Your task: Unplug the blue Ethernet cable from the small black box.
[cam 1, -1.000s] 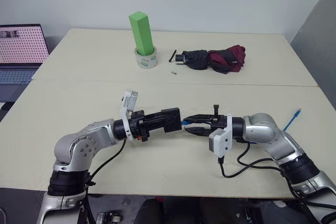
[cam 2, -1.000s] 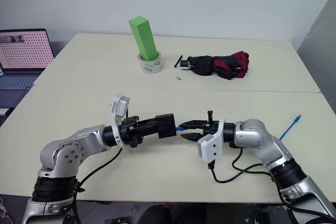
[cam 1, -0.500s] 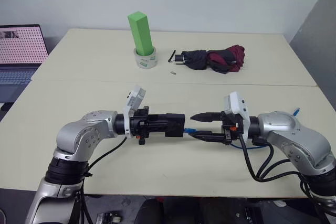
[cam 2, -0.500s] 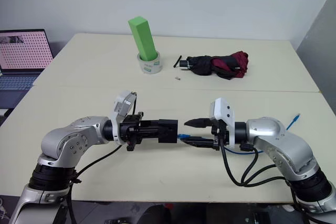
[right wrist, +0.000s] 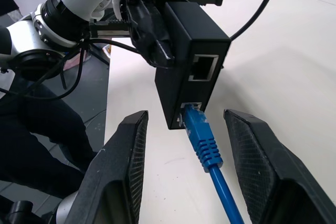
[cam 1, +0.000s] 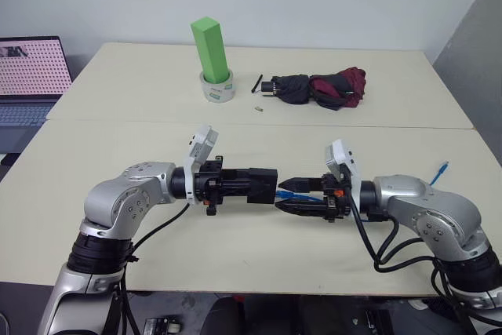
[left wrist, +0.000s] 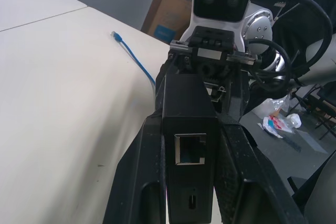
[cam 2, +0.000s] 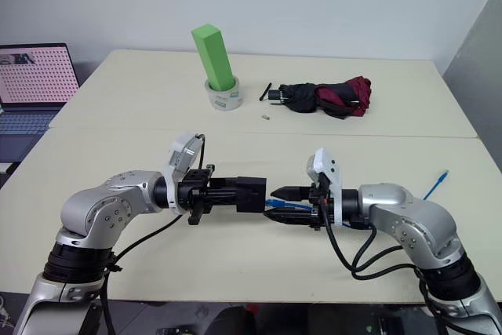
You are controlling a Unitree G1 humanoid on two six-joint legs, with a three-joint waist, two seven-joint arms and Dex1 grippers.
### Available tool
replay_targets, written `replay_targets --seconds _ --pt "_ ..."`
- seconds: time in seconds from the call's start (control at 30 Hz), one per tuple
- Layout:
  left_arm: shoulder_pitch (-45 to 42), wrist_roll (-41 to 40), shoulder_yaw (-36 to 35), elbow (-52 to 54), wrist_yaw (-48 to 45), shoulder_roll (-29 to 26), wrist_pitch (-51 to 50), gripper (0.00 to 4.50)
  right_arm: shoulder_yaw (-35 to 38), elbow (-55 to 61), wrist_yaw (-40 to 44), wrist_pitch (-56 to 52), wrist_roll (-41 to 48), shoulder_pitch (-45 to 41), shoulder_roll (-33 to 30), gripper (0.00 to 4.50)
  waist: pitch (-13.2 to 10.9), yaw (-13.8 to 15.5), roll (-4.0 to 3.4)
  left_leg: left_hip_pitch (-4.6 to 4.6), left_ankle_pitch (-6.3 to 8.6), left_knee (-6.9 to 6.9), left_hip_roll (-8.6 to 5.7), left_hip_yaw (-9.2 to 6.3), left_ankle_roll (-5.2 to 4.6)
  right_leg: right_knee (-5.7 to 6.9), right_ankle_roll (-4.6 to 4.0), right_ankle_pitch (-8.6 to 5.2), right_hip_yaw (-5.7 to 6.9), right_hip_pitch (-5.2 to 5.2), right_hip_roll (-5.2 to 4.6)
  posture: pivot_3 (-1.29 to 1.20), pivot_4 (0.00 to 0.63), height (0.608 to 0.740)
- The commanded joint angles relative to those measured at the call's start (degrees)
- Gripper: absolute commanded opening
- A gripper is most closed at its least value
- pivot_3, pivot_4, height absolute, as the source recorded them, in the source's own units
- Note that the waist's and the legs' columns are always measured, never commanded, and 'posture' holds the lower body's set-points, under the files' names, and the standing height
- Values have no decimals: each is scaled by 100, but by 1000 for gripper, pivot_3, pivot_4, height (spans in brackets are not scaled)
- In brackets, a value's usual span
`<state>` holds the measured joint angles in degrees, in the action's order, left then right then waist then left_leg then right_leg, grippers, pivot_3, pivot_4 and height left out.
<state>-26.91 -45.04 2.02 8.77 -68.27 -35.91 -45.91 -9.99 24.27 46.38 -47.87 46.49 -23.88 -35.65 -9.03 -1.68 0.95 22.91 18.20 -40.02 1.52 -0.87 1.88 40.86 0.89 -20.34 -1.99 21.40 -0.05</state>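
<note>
The small black box (cam 1: 260, 185) hangs above the table, with my left gripper (cam 2: 251, 194) shut on its sides. In the left wrist view the box (left wrist: 189, 145) shows an empty port between the two fingers. The blue Ethernet cable (right wrist: 202, 137) is plugged into the lower port of the box (right wrist: 191, 61). My right gripper (cam 1: 281, 194) faces the box, open, with one finger on each side of the plug and not touching it. The cable runs back under the right arm, and its free end (cam 1: 441, 170) lies on the table at the right.
A green block (cam 1: 210, 46) stands in a roll of tape (cam 1: 219, 89) at the back. A folded black-and-maroon umbrella (cam 1: 321, 89) lies to its right, with a small loose piece (cam 1: 256, 107) in front. A laptop (cam 1: 31, 68) sits off the table's left edge.
My right wrist has rolled over, so its camera now sits on top. The right gripper has opened a little and closed in on the box, straddling the plug. The left gripper keeps its grip.
</note>
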Motion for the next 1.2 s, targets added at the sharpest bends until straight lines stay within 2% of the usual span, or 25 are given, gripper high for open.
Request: replay_targets --seconds 0.03,0.07,0.17,0.37,0.43,0.77,1.2 --pt "-57 -18 -27 206 -97 -47 92 784 190 8 129 25 43 -107 30 2417 0 0 0 0 0 0 0 0 0 0 0 0 0 0 0 0 150 740" --pt "-53 -17 -27 211 -97 -50 93 784 190 1 144 28 33 -108 28 2417 0 0 0 0 0 0 0 0 0 0 0 0 0 0 0 0 150 740" --pt "-37 -16 -25 231 -104 -61 98 784 203 -37 202 24 22 -116 16 1900 0 0 0 0 0 0 0 0 0 0 0 0 0 0 0 0 150 740" --pt "-9 -16 -26 283 -100 -57 98 784 214 -67 289 1 17 -130 -6 396 0 0 0 0 0 1 0 0 0 -1 0 0 0 0 0 0 150 740" --pt "4 -18 -21 305 -101 -54 99 784 208 -68 319 -9 5 -142 -7 68 0 0 0 0 0 1 0 0 0 -1 0 0 0 0 0 0 150 740" --pt "78 -16 17 428 -113 -33 101 784 186 -124 436 -183 29 -272 9 64 0 0 0 0 0 1 0 0 0 -1 0 0 0 0 0 0 150 740" --pt "278 567 16 132 -357 -416 754 784 381 -558 877 33 -413 -51 -577 58 -1 3 0 -1 1 4 -1 0 -2 -4 0 0 0 0 0 0 150 740"
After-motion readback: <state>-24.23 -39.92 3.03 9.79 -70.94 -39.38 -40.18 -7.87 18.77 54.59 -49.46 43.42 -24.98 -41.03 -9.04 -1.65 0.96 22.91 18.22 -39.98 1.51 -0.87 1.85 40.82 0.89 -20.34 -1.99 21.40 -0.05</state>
